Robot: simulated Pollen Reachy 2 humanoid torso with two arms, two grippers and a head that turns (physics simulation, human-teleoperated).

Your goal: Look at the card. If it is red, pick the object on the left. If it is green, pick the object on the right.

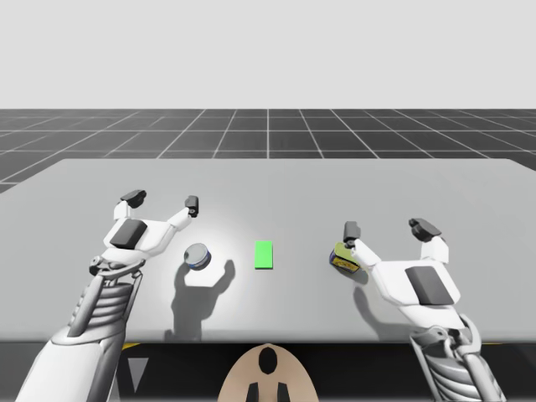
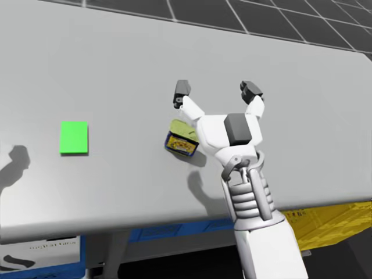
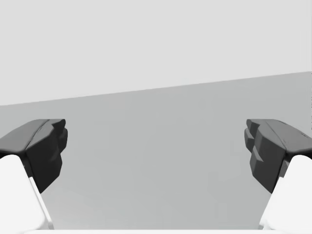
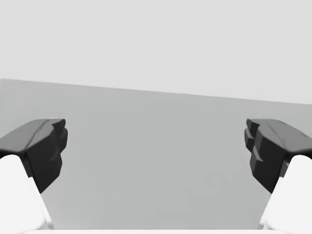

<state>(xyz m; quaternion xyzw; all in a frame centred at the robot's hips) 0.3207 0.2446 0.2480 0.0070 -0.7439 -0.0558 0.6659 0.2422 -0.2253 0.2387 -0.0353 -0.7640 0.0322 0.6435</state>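
No text can be read with certainty. The flat yellow-and-blue can point(image 2: 181, 141), lying just beside the robot's right gripper point(image 2: 216, 90), carries a printed label whose marks are too small to make out. Below the table point(image 2: 116, 70) edge, near that gripper's arm, a yellow crate point(image 2: 325, 224) bears dark print. A white box point(image 2: 35, 256) well off to the other side shows what may be a faint line of lettering. Neither is legible. The green card point(image 2: 74, 137) is plain.
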